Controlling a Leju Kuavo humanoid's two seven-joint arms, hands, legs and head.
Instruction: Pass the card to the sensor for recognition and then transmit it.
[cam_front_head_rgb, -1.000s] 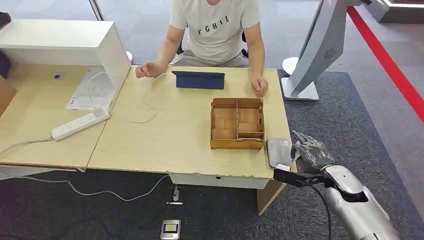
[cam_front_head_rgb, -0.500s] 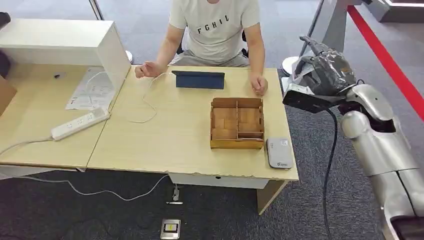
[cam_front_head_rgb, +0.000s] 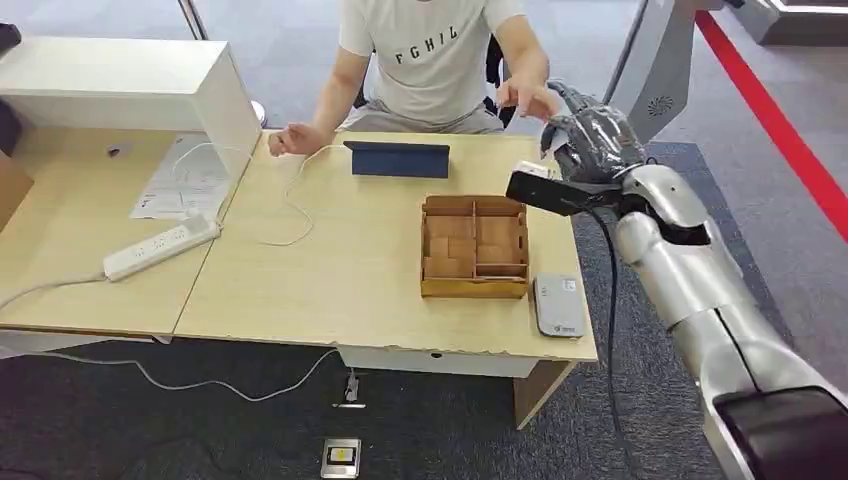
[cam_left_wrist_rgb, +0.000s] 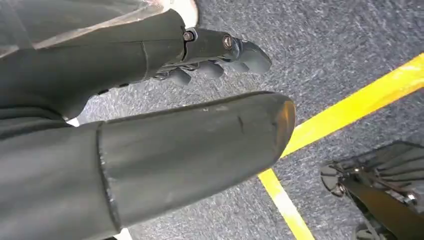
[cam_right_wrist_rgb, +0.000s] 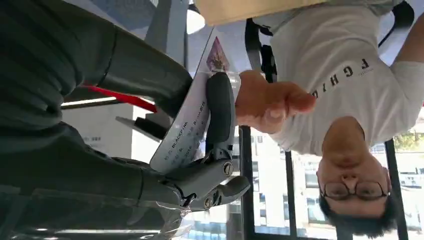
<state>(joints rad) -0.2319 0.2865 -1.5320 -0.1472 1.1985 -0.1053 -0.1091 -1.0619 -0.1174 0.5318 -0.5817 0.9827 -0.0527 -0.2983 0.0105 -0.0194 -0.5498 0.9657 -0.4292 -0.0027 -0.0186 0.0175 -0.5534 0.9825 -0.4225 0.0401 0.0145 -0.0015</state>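
Our right hand (cam_front_head_rgb: 588, 135) is raised over the far right corner of the table (cam_front_head_rgb: 330, 280), its dark fingers (cam_right_wrist_rgb: 220, 107) wrapped in a clear, crinkled film. It holds the card (cam_right_wrist_rgb: 192, 117) pinched between thumb and a finger; in the right wrist view we see the card as a thin, flat, pale rectangle with small print and a coloured picture at one end. In the head view only a small white edge of the card (cam_front_head_rgb: 549, 140) peeks from the fingers, the rest hidden by our hand.

A person's hand (cam_right_wrist_rgb: 267, 105) reaches in and meets the card's far end; we cannot tell whether it already grips it. The person (cam_front_head_rgb: 430, 60) sits behind the table in a light T-shirt, cut off at the top of the head view.

Our left hand (cam_left_wrist_rgb: 150, 145) hangs over grey speckled carpet crossed by a yellow line (cam_left_wrist_rgb: 350, 110), fingers apart and holding nothing; its thick grey thumb hides much of that view.

On the pale wood-grain table, the sensor (cam_front_head_rgb: 559, 305), a flat grey rounded slab, lies by the near right edge, just beside a wooden box (cam_front_head_rgb: 474, 247) divided into compartments, whose contents we cannot make out. Farther back lies a dark blue case (cam_front_head_rgb: 398, 159), and to the left a white power strip (cam_front_head_rgb: 160, 248) with its thin white cable (cam_front_head_rgb: 290, 200).
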